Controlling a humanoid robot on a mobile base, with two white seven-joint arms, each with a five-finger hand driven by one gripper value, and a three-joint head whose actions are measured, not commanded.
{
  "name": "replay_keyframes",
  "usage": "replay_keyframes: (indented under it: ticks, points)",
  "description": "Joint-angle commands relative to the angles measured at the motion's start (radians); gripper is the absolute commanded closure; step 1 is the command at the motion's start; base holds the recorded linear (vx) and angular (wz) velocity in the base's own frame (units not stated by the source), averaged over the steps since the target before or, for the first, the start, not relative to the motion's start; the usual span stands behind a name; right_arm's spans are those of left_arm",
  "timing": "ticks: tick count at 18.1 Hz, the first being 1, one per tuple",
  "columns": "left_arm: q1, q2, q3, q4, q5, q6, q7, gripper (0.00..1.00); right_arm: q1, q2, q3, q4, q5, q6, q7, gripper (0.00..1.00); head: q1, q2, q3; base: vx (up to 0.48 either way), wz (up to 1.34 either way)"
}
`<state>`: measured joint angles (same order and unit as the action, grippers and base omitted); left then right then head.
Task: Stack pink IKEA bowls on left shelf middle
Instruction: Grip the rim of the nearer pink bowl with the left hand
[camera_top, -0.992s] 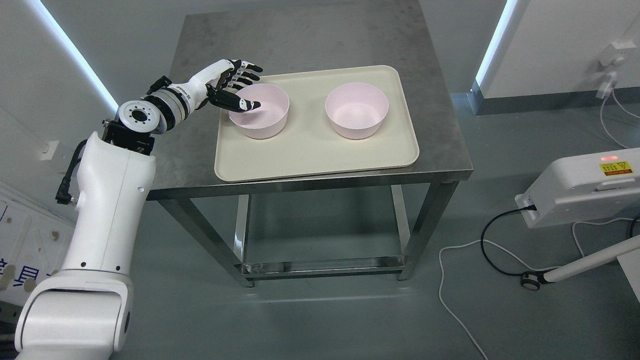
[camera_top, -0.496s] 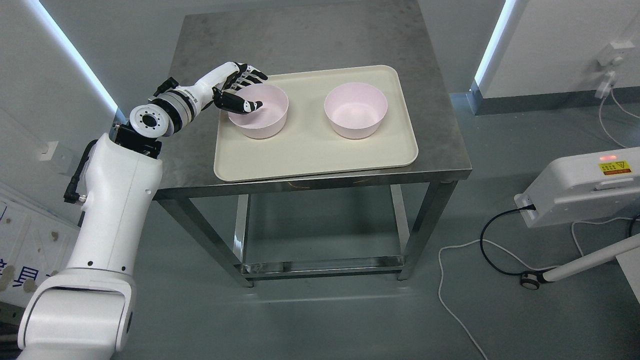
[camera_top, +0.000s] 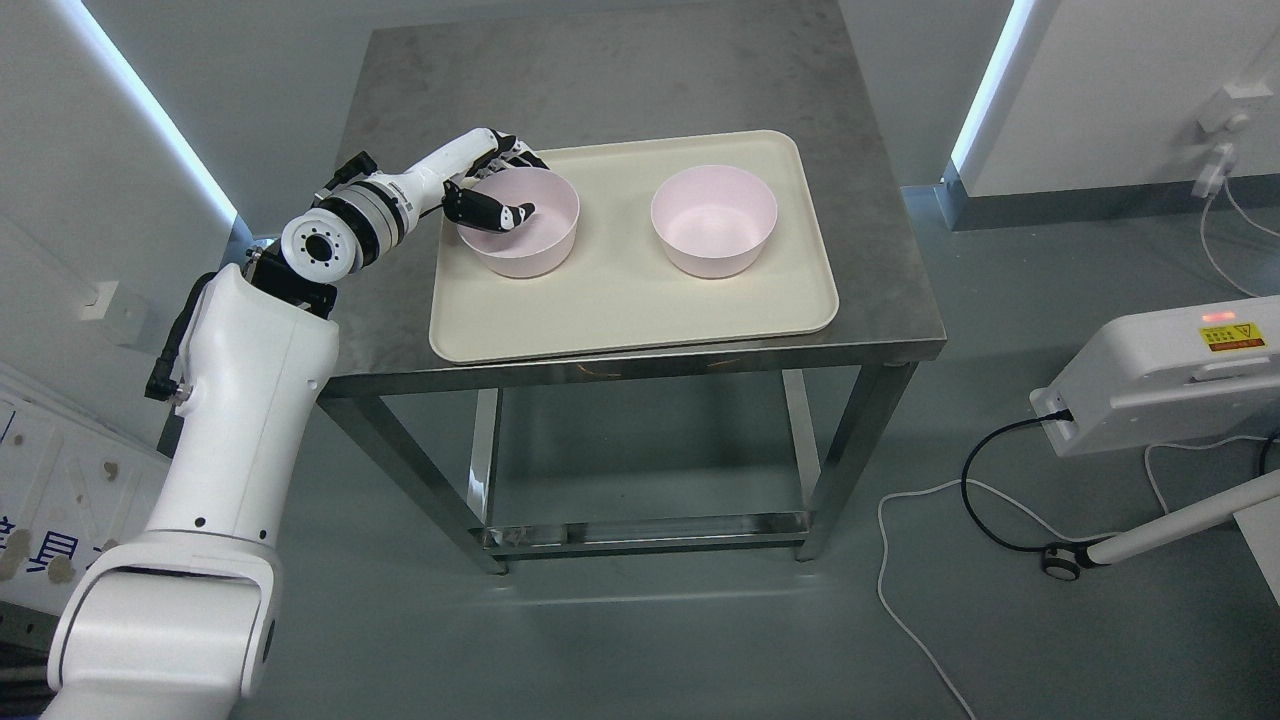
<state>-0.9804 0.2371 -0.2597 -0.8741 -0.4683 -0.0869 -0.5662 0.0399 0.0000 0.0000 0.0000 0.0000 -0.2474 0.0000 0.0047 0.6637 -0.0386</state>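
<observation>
- My left hand (camera_top: 487, 185) is at the left pink bowl (camera_top: 520, 222), thumb inside over the rim, fingers closing round the outer wall.
- That bowl sits on the left part of the cream tray (camera_top: 620, 290).
- The right pink bowl (camera_top: 714, 220) stands apart on the same tray, on the steel table (camera_top: 600, 80).

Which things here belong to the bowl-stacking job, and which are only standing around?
For the job:
- left pink bowl, with the left hand at its rim, thumb inside
- right pink bowl
- tray holding both bowls

Only standing around:
- steel table
- white machine on the floor at the right
- cables on the floor
</observation>
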Motion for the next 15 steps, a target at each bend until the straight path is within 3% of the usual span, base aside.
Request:
replay_keyframes:
  ticks: [1, 9, 15]
  points:
    - [-0.011, -0.036, 0.003, 0.047, -0.027, -0.094, -0.001, 0.79, 0.000, -0.017, -0.005, -0.017, -0.002, 0.000, 0.000, 0.00, 0.0000, 0.000, 0.000, 0.000, 0.00]
    - [-0.009, -0.068, 0.059, 0.069, -0.027, -0.163, -0.001, 0.99, 0.000, -0.017, -0.005, -0.017, -0.002, 0.000, 0.000, 0.00, 0.0000, 0.000, 0.000, 0.000, 0.00]
    - [-0.018, -0.134, 0.160, 0.049, -0.016, -0.174, 0.017, 1.00, 0.000, -0.017, -0.005, -0.017, -0.002, 0.000, 0.000, 0.00, 0.0000, 0.000, 0.000, 0.000, 0.00]
